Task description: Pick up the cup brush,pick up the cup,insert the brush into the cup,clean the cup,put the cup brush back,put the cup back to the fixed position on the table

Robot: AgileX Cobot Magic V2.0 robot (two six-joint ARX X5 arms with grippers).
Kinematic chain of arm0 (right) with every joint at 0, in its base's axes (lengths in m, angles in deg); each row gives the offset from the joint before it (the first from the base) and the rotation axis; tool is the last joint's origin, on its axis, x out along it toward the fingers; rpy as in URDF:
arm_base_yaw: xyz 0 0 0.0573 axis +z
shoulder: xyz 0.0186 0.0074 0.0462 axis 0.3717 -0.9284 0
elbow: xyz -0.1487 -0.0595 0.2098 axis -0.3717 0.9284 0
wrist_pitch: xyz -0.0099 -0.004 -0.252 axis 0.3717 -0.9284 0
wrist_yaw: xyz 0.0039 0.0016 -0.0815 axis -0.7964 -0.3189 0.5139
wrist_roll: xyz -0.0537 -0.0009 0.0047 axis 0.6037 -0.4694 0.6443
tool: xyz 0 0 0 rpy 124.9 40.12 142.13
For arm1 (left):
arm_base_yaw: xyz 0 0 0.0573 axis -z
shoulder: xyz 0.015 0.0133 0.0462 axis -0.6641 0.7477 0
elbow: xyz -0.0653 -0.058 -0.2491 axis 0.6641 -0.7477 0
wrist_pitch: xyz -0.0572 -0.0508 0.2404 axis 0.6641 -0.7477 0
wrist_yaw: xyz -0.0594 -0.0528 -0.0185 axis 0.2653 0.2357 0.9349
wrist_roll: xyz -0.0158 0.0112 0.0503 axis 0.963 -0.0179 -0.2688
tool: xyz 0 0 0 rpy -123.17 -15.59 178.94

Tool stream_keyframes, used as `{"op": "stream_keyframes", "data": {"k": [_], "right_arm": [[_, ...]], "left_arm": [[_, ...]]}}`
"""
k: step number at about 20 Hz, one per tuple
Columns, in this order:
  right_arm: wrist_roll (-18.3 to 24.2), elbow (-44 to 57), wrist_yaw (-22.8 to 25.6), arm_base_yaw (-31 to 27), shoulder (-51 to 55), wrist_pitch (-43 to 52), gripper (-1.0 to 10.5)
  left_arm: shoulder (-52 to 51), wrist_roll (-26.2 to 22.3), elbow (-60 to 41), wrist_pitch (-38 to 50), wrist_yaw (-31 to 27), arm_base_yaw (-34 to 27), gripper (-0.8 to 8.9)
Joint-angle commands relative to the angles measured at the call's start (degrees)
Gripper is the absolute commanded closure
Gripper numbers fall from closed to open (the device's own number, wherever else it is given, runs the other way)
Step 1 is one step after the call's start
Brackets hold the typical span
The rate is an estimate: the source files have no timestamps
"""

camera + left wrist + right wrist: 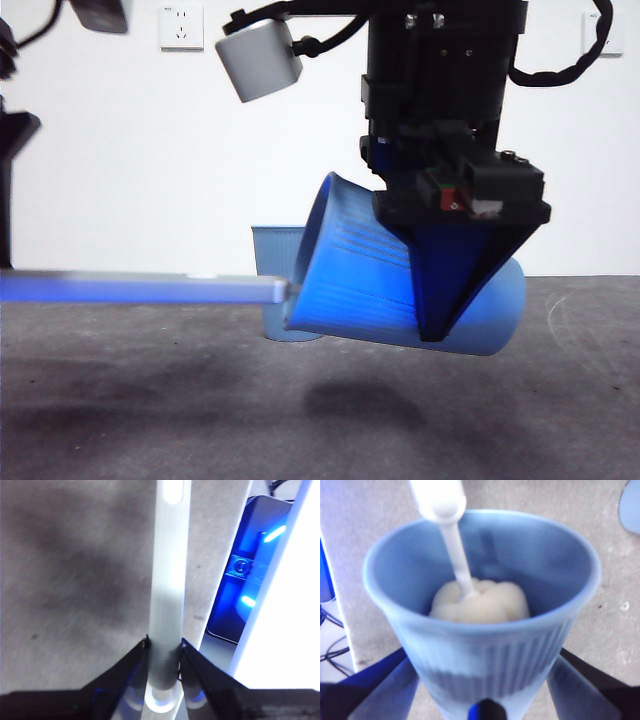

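Behind, second cup (278, 243) partly hidden.

Dark grey matte table (120, 420); second blue cup (278, 270) stands on it, far side.

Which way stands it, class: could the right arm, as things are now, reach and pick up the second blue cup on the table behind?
Probably not yet. The right gripper has its fingers shut on the cup, tilted above the table with the cup brush inside. The second cup stands behind it, partly hidden.

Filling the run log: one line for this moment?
left tool: grips cup brush | right tool: holds cup tilted, airborne | sponge inside cup
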Motion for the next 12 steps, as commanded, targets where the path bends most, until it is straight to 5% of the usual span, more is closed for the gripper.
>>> {"op": "stream_keyframes", "data": {"k": [1,12], "right_arm": [[-0.9,-0.2,-0.4,0.3,-0.7,0.1,9.6],[-1.9,-0.2,-0.4,0.3,-0.6,1.4,9.6]], "left_arm": [[-3.0,2.3,0.0,-1.7,-0.7,-1.0,8.21],[-21.5,5.8,0.0,-13.0,-2.4,-7.5,8.21]]}}
